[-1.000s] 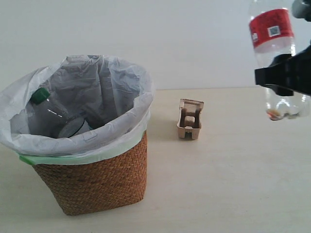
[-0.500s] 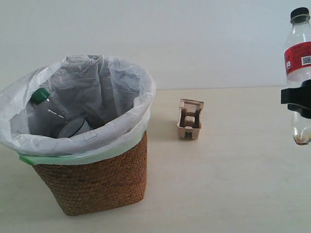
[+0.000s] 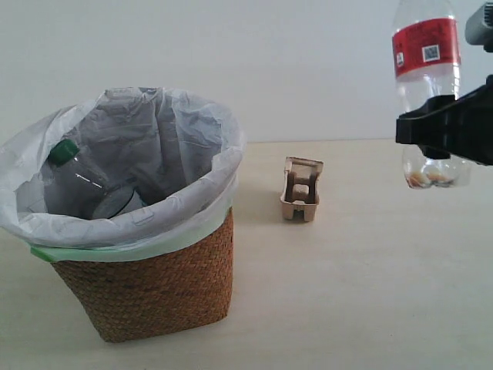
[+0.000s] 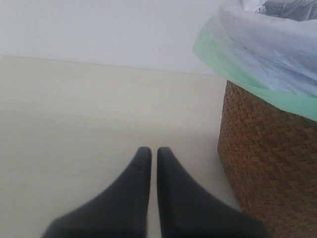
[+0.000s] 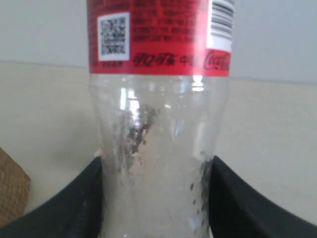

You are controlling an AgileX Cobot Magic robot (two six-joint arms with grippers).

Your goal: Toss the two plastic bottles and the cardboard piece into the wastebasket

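The wicker wastebasket (image 3: 154,289) with its white bag stands at the left. Inside it lies the green-capped bottle (image 3: 77,177). On the table to the right of the basket sits the tan cardboard piece (image 3: 301,190). My right gripper (image 3: 433,128) is shut on the red-labelled bottle (image 3: 426,85) and holds it upright in the air at the far right, brown dregs at its bottom. The right wrist view shows this bottle (image 5: 158,134) clamped between the black fingers (image 5: 64,203). My left gripper (image 4: 149,154) is shut and holds nothing, low over the table beside the wastebasket (image 4: 270,168).
The pale table (image 3: 347,293) meets a white wall behind. The bag's green edge (image 4: 247,84) hangs over the basket rim. A corner of the cardboard piece (image 5: 12,191) shows in the right wrist view.
The held bottle swung out to the right and lower half a second ago, then came back left and higher. Basket, green-capped bottle and cardboard piece have not moved.
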